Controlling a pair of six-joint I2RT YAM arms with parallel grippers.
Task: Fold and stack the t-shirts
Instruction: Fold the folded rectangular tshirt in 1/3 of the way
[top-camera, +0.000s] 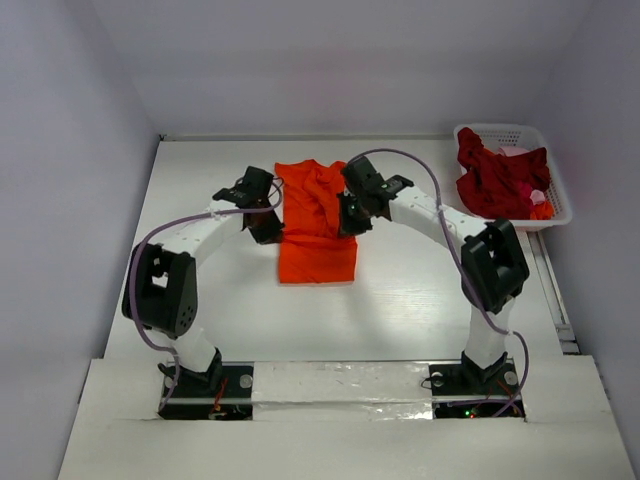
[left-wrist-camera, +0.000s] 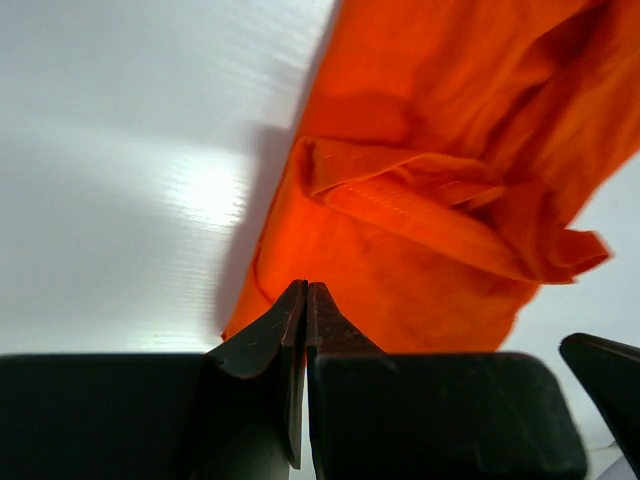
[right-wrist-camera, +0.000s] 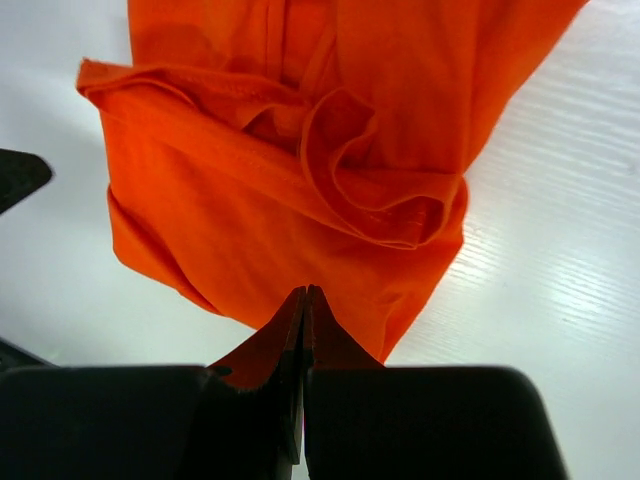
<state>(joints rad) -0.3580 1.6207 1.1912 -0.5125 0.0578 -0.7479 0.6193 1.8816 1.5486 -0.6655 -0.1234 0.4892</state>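
White table (top-camera: 420, 310) | both arms arched inward over mid-table | left gripper (left-wrist-camera: 305, 292) pinched tight on orange t-shirt (top-camera: 315, 235) left edge | right gripper (right-wrist-camera: 303, 295) pinched tight on its right edge | dark red t-shirts (top-camera: 495, 180) in basket (top-camera: 500, 129), far right

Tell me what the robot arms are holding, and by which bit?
The orange t-shirt: the left end effector pinches its left side edge, the right end effector its right side edge.

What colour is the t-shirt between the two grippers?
Bright orange t-shirt, clearest in the top external view.
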